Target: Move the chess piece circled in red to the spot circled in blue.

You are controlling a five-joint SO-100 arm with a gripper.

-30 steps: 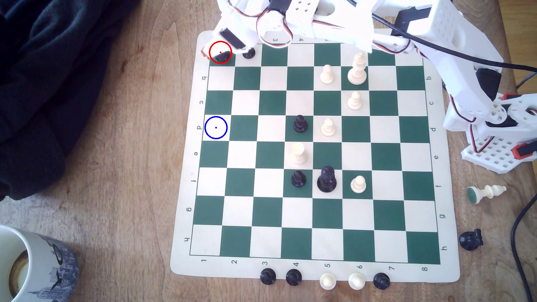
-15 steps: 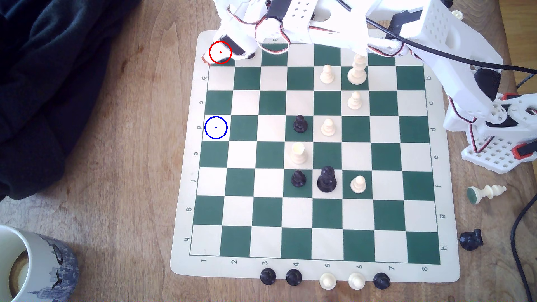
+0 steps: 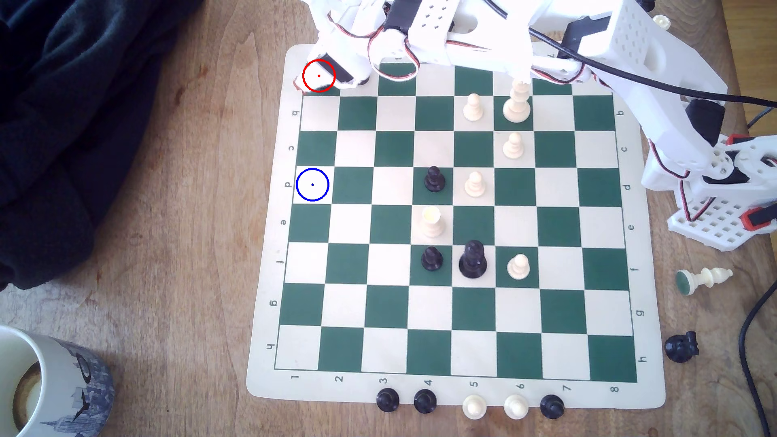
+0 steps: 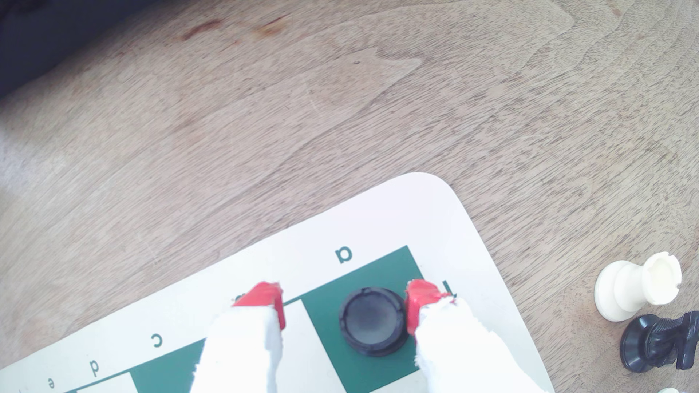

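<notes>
The tool point(image 4: 344, 308) hangs low over the corner of the board point(image 4: 401, 211), its two red-tipped fingers point(image 4: 264, 298) spread wide. The rook point(image 4: 372, 321) stands upright on the green corner square marked "a", between the fingers: one red tip sits just beside its rim, perhaps touching, while the other is well apart from it, over the neighbouring cream square. Nothing is pinched.

In the exterior view the tool point(image 3: 326, 82) covers the red-circled corner square, and only a dark sliver of the rook point(image 3: 323, 88) shows under the white finger wrap. A black pawn point(image 3: 362, 80) is just beside the tool toward the exterior view's right, mostly hidden by it. The spot point(image 3: 312, 184), a cream square ringed in blue, lies three squares from the tool along the same edge file, bare.

Beyond the board corner near the tool, on the tabletop point(image 4: 302, 113), a white rook point(image 4: 637, 285) and a black knight point(image 4: 660, 342) stand upright.
</notes>
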